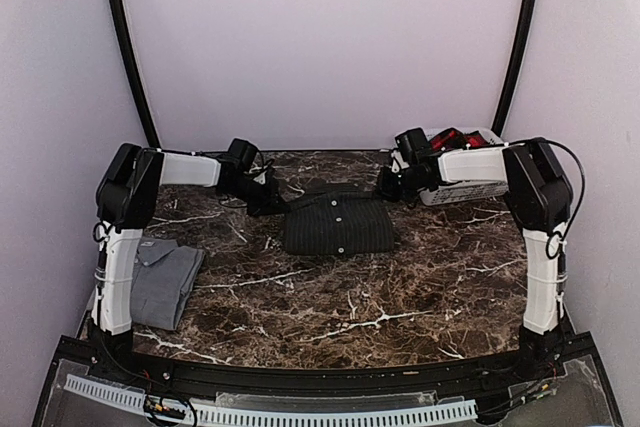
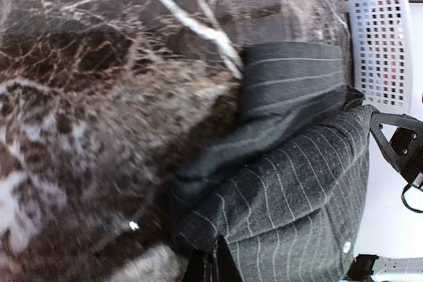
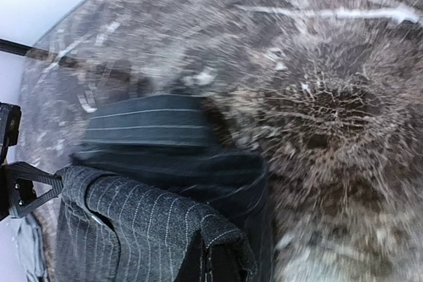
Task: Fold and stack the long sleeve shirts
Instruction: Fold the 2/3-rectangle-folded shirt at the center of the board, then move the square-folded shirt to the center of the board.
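The black pinstriped shirt (image 1: 338, 225) lies partly folded at the middle back of the marble table, buttons up. My left gripper (image 1: 270, 197) is shut on its far left edge, and my right gripper (image 1: 392, 187) is shut on its far right edge. In the left wrist view the gripper (image 2: 213, 267) pinches a fold of pinstriped cloth (image 2: 297, 196). In the right wrist view the gripper (image 3: 218, 265) pinches the cloth (image 3: 145, 222) the same way. The grey shirt (image 1: 160, 280) lies folded at the near left. The red-and-black plaid shirt (image 1: 455, 139) sits in the basket.
The white slatted basket (image 1: 462, 187) stands at the back right corner, behind my right arm; it also shows in the left wrist view (image 2: 383, 44). Brown marble table (image 1: 400, 287) spreads in front of the shirts. Walls close in on the sides and back.
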Action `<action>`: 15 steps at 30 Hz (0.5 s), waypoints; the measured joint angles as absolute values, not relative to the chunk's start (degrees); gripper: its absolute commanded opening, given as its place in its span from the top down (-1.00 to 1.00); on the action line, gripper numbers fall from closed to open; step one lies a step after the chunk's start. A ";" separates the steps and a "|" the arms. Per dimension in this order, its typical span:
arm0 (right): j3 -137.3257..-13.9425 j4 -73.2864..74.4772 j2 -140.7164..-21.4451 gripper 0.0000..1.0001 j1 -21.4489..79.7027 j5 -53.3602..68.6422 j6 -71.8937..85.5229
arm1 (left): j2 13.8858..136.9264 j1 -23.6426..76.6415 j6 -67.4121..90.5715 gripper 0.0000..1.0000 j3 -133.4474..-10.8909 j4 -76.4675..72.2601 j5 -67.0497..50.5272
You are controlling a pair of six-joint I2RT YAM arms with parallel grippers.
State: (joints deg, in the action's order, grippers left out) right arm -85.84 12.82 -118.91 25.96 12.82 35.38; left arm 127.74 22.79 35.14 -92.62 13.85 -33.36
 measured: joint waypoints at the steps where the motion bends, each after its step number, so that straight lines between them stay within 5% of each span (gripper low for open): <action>1: -86.63 12.47 -121.12 1.00 25.65 13.17 35.09 | 130.23 22.55 35.14 1.00 -93.97 13.54 -33.69; 9: -84.79 9.08 -124.73 1.00 26.06 14.35 34.70 | 133.01 22.13 35.16 1.00 -96.97 11.99 -35.14; 15: -74.91 6.13 -118.45 1.00 30.79 13.67 35.07 | 122.45 22.44 36.25 1.00 -79.79 8.23 -35.09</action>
State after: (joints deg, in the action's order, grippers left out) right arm -74.91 6.13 -118.45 30.79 13.67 35.07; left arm 122.45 22.44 36.25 -79.79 8.23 -35.09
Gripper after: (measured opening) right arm 0.004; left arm 0.007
